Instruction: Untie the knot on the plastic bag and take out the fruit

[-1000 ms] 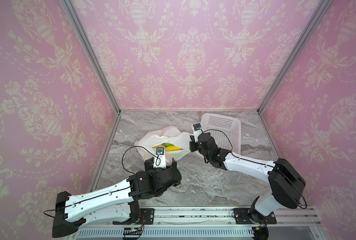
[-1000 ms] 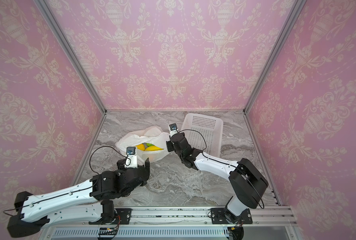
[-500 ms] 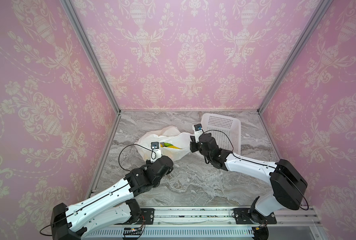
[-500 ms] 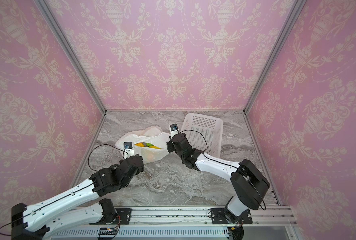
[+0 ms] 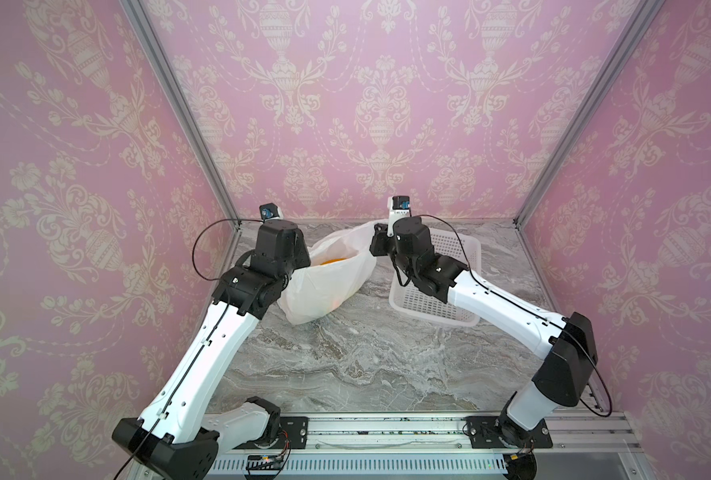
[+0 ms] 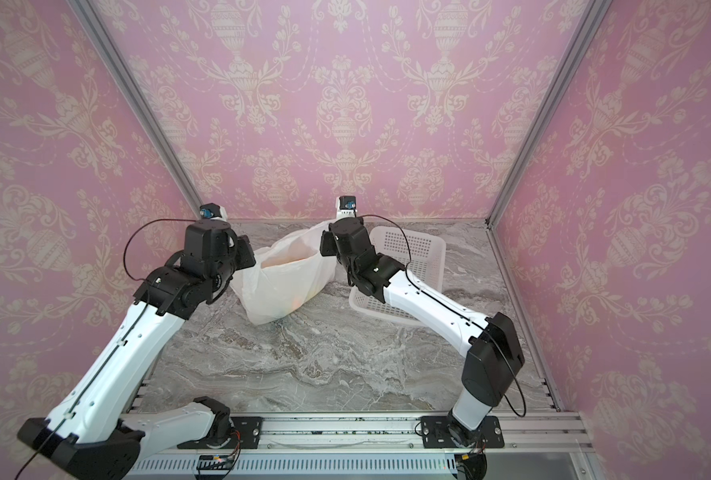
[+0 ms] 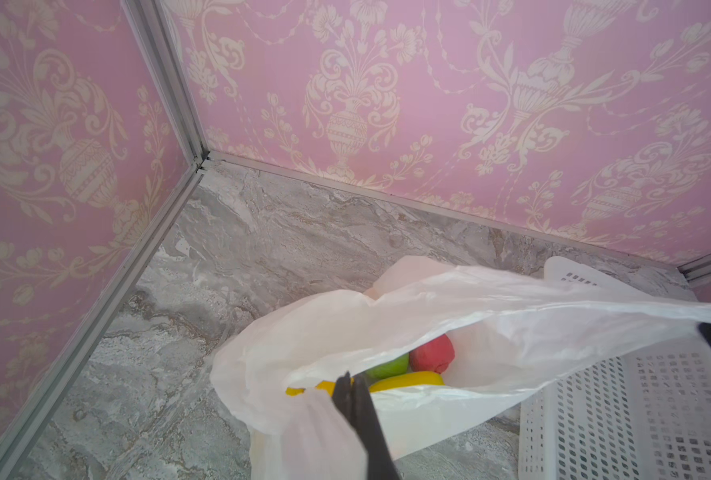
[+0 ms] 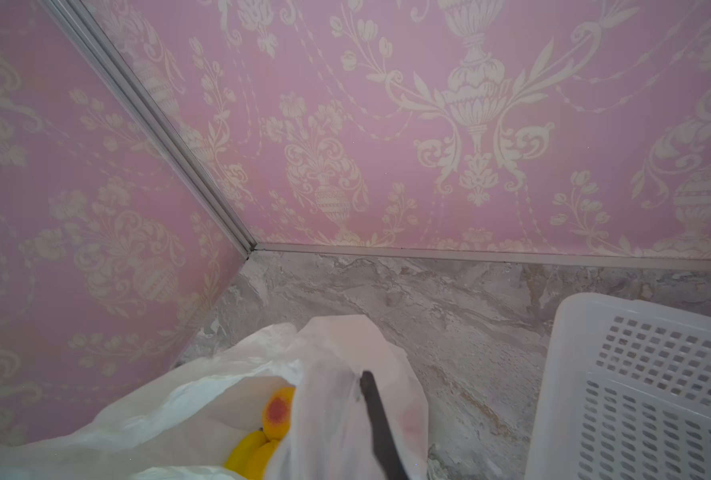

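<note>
The white plastic bag hangs stretched between both grippers, its mouth gaping and its bottom sagging to the marble top. No knot is in view. My left gripper is shut on the bag's left rim, and in both top views its wrist hides the fingertips. My right gripper is shut on the bag's right handle film. Fruit lies inside: a red piece, a green one, a yellow one, and an orange piece with a red blush above yellow ones.
A white perforated basket stands just right of the bag, partly under my right forearm. Pink patterned walls close the back and both sides. The left rear corner post is close to the left wrist.
My left gripper moved from the bag's front to its left rim and shut on it. Both arms then rose, and the bag went from lying slumped to hanging open between them.
</note>
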